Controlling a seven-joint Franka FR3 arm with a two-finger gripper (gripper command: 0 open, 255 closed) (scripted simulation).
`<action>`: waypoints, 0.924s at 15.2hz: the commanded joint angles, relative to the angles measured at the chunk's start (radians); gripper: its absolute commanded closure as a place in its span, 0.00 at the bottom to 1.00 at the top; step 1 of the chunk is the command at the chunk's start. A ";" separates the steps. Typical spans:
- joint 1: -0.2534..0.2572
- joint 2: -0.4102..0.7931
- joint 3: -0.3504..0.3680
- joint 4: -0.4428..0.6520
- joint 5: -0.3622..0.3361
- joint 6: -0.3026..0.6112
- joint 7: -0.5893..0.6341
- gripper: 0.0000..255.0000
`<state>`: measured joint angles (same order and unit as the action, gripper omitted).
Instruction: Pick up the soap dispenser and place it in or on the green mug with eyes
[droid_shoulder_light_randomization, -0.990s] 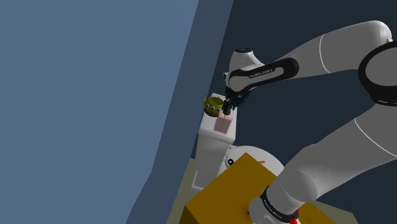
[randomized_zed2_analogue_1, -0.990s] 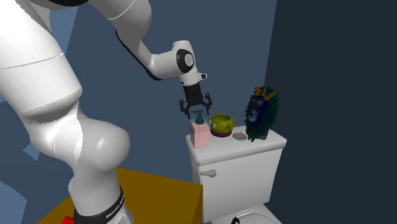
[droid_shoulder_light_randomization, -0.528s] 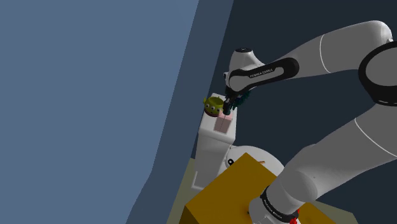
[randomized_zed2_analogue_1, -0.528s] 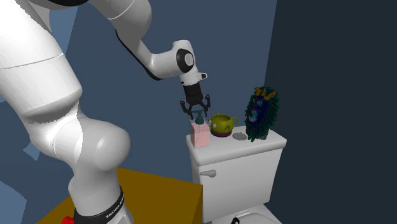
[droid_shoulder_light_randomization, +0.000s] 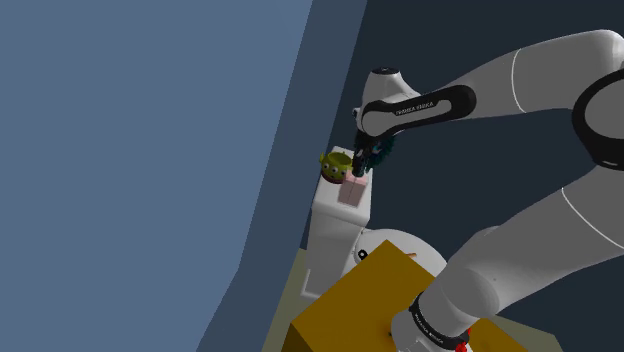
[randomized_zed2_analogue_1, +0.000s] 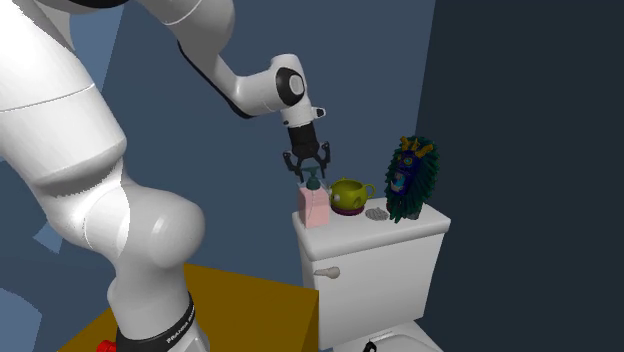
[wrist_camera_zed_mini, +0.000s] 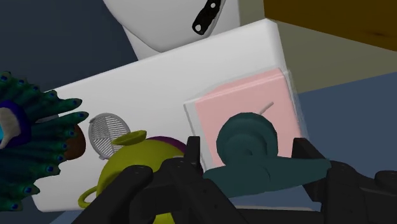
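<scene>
Fingers (wrist_camera_zed_mini: 193, 156) spread, one on each side of the teal pump head (wrist_camera_zed_mini: 247, 135). I can't see either one pressing it, but the dispenser is held by it as far as I can tell. My gripper (randomized_zed2_analogue_1: 308, 163) points down over the soap dispenser (randomized_zed2_analogue_1: 314, 207), which has a pink square body and hangs upright just above the white tank lid (randomized_zed2_analogue_1: 375, 229), at the end toward the second exterior view's left. The green mug with eyes (randomized_zed2_analogue_1: 348, 194) sits just beside it on the lid, apart from it, with its opening up. It reads yellow-green with a purple band. A feathered mask (randomized_zed2_analogue_1: 410, 180) stands farther along.

Step, my call: lift phase — pick made. Next I should keep my grip on the pump head and go on lifting, minding the nozzle that sticks out one side and could twist. Once clear of the mug rim, make a short shift over and lower. The square body looks wide for that opening — it likely ends up on the mug, not in it.
</scene>
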<state>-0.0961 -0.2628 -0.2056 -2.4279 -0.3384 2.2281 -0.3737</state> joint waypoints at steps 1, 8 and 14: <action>0.001 -0.013 0.002 0.015 0.004 -0.028 -0.007 1.00; 0.006 -0.051 0.009 0.077 0.018 -0.126 -0.028 1.00; 0.010 -0.074 0.015 0.137 0.029 -0.208 -0.045 1.00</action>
<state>-0.0873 -0.3331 -0.1918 -2.3034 -0.3114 2.0365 -0.4159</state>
